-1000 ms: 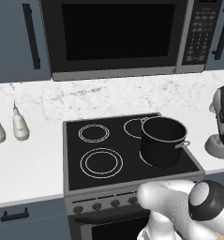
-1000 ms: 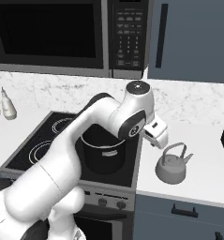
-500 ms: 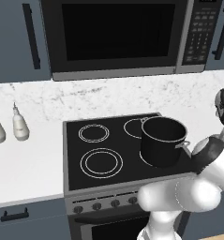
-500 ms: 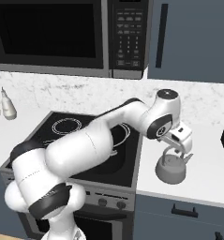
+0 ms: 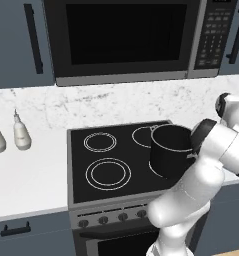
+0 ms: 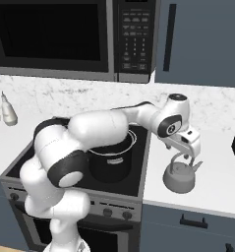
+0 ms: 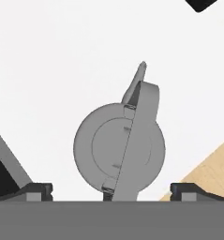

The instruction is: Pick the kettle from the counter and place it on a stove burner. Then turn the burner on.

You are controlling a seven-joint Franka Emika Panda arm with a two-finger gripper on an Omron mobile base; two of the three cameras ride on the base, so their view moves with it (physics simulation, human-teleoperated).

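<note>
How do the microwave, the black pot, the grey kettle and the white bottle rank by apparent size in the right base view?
1. The dark built-in microwave, largest.
2. The tall black stockpot.
3. The small pale-grey kettle.
4. The white bottle, smallest, though it stands farther from the camera, so this is less sure.

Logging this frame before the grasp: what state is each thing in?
Small pale-grey kettle: upright on the white marble counter, not gripped.
Gripper: open, above the kettle's handle.
Tall black pot: upright on the black cooktop.
Large double-ring burner: bare.
</note>
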